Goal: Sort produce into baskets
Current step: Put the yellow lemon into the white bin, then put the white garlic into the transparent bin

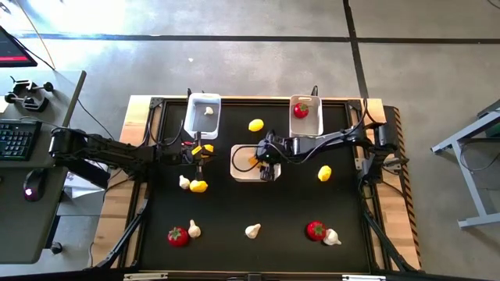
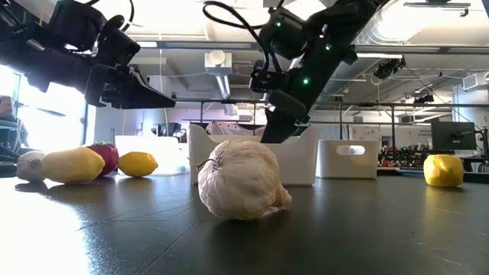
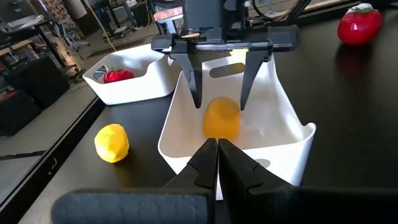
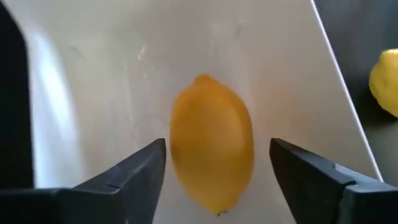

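Right claw is down inside the middle bin, fingers spread wide on either side of an orange lemon that lies on the bin floor. Neither finger touches it, gaps show on both sides in the right wrist view. From the left wrist view that same claw hangs straight over the lemon, tips just above it.

Left claw sits just beside the middle bin, pointing at it, fingers pressed together with nothing between them. In the high view it is at the bin's left edge.

Now the rest of the table. 2 bins stand at the far edge: the left one holds a garlic bulb, the right one holds a red fruit. Between them lies a yellow lemon. Another lemon lies right of the middle bin, and a 3rd touches a garlic bulb near the left claw.

Along the near side: a red fruit with garlic beside it, a lone garlic, and another red fruit with garlic, probably touching, though it's hard to be sure from above.
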Motion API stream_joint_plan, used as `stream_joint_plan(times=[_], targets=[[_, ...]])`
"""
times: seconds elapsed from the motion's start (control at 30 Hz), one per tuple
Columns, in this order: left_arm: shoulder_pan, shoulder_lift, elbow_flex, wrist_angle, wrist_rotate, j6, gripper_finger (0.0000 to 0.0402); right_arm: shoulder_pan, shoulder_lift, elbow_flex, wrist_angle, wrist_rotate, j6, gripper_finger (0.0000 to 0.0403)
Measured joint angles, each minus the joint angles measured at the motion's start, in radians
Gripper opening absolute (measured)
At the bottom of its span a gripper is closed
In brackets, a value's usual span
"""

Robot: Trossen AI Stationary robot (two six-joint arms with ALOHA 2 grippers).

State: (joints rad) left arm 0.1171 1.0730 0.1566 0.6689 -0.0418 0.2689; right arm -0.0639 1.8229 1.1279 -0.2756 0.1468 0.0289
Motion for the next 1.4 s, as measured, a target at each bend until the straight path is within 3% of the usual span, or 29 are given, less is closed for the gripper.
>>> stream_joint_plan(times=[0.13, 0.23, 0.37, 0.5, 0.57, 0.73, 1.03, 1.2, 1.4], targets=[[0.0, 0.0, 0.0, -0.005, 0.0, -0.007, 0.0, 0.014, 0.0, 0.064, -0.046, 0.01, -0.02, 0.0286], [0.0, 0.0, 0.0, -0.013, 0.0, -0.007, 0.0, 0.039, -0.001, 0.14, -0.127, 0.051, -0.05, 0.0251], [0.0, 0.0, 0.004, -0.027, 0.0, -0.028, 0.0, 0.071, -0.005, 0.179, -0.124, 0.119, -0.116, 0.0159], [-0.003, 0.0, 0.064, -0.158, 0.009, -0.04, 0.0, 0.071, -0.006, 0.133, -0.001, 0.133, -0.142, 0.0045], [-0.012, 0.0, 0.099, -0.24, 0.01, -0.03, 0.0, 0.07, -0.011, 0.109, 0.057, 0.143, -0.163, 0.0012], [-0.059, -0.001, 0.205, -0.456, 0.012, -0.016, 0.0, 0.087, -0.052, 0.062, 0.209, 0.144, -0.185, 0.0026], [-0.207, -0.001, 0.415, -0.93, 0.012, -0.111, 0.0, 0.094, -0.179, -0.103, 0.442, 0.141, -0.248, 0.0005], [-0.305, -0.001, 0.54, -1.202, -0.002, -0.209, 0.0, 0.083, -0.269, -0.239, 0.552, 0.138, -0.267, 0.0002], [-0.386, 0.0, 0.641, -1.557, -0.031, -0.44, 0.0, 0.057, -0.416, -0.292, 0.546, 0.169, -0.288, 0.0001]])
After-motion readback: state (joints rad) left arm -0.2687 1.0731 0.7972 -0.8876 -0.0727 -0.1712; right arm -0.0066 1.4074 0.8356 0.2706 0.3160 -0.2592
